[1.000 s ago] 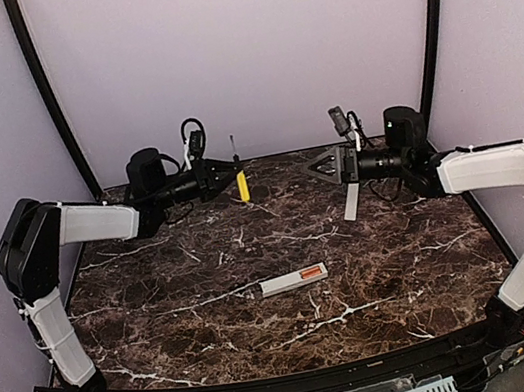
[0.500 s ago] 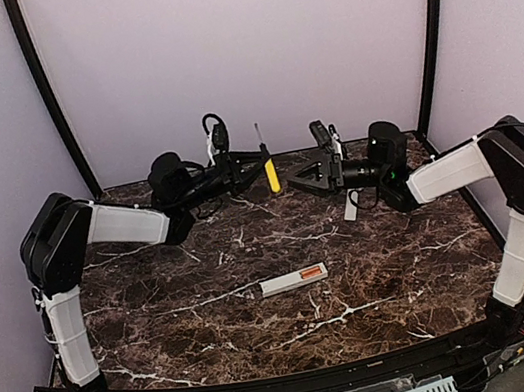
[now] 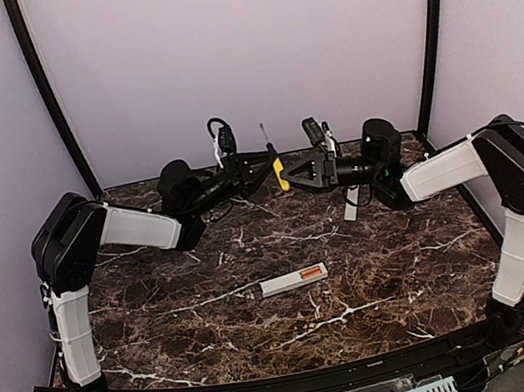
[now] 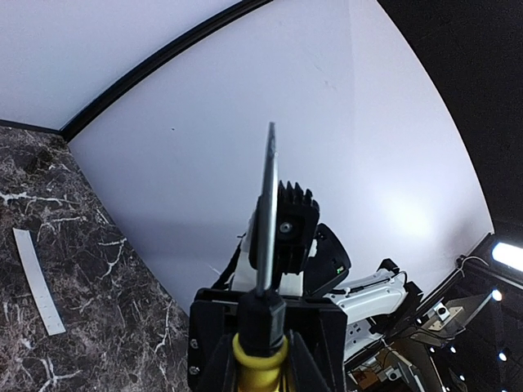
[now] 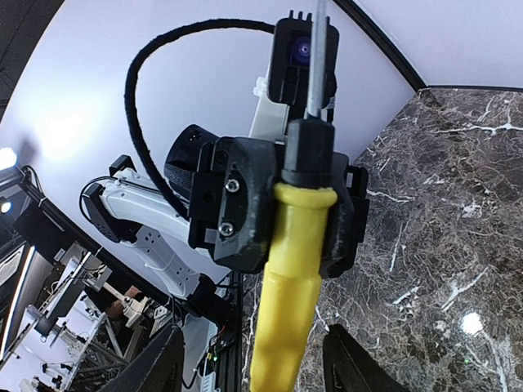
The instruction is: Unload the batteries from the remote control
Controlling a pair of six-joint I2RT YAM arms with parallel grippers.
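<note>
Screwdriver squarely before right claw

screwdriver behind remote control, cover strip right

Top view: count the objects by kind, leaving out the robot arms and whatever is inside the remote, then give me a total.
remote control: 1
cover strip: 1
screwdriver: 1
total: 3

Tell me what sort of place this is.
Probably a robotics lab booth: a left arm and right arm bolted to a marble-patterned table, with plain pale walls close around.
</note>
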